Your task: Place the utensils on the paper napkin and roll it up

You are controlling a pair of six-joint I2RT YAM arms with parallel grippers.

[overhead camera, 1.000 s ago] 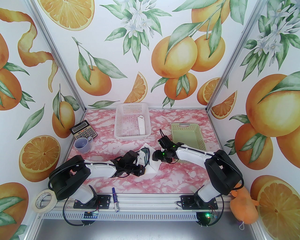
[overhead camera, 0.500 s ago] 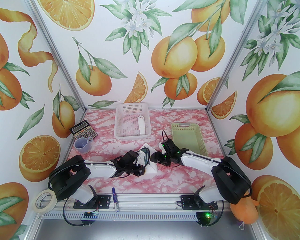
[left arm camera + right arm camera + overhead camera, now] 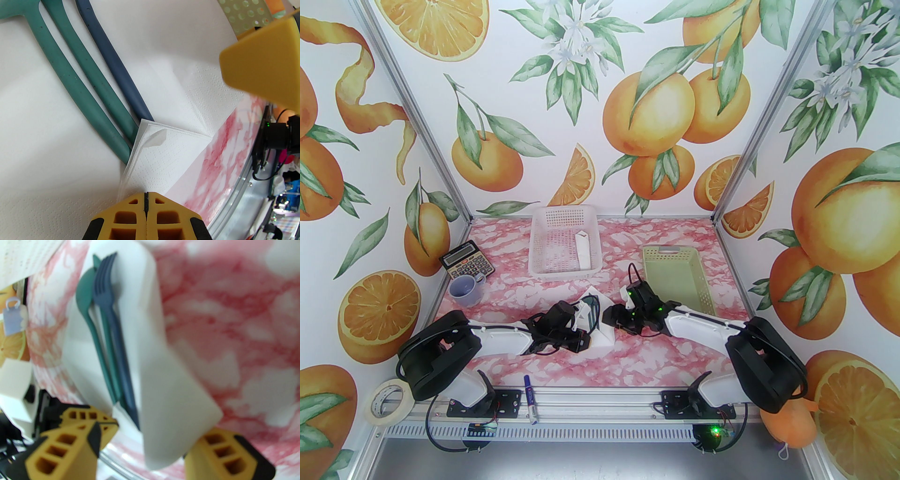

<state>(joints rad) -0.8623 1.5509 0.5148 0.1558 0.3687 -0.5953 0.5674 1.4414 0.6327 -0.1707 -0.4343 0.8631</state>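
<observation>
By the near left corner of the bench point(image 3: 675, 356) you see a tape roll point(image 3: 386, 402). At the left edge there is a calculator point(image 3: 467, 267), with a cup point(image 3: 465, 288) just on its near side. A marker pen point(image 3: 530, 403) lies across the near edge, and a white basket point(image 3: 565, 246) stands at the far edge. A little left of the bench centre, the left gripper point(image 3: 586, 341) point(image 3: 146, 199) is low on the surface. Its jaws are pressed together, and a folded corner of the paper napkin point(image 3: 604, 335) point(image 3: 175, 46) point(image 3: 168, 392) runs into their tips, so it pinches the paper. The napkin lies near the middle of the bench, between the two grippers. The utensils point(image 3: 593, 313) point(image 3: 93, 77) point(image 3: 110, 352) lie on it side by side and touch each other, with the heads toward the far edge. You can make out a teal spoon point(image 3: 84, 294), a dark blue fork point(image 3: 105, 284) and a third teal handle between them. The folded corner covers the handle ends. To the right, the right gripper point(image 3: 609, 318) point(image 3: 145, 441) is at the right side of the napkin with its jaws wide apart. A raised flap of the paper stands between its fingers point(image 3: 225, 455), though this view is blurred. Further right, a green basket point(image 3: 677, 276) stands toward the far right corner.
</observation>
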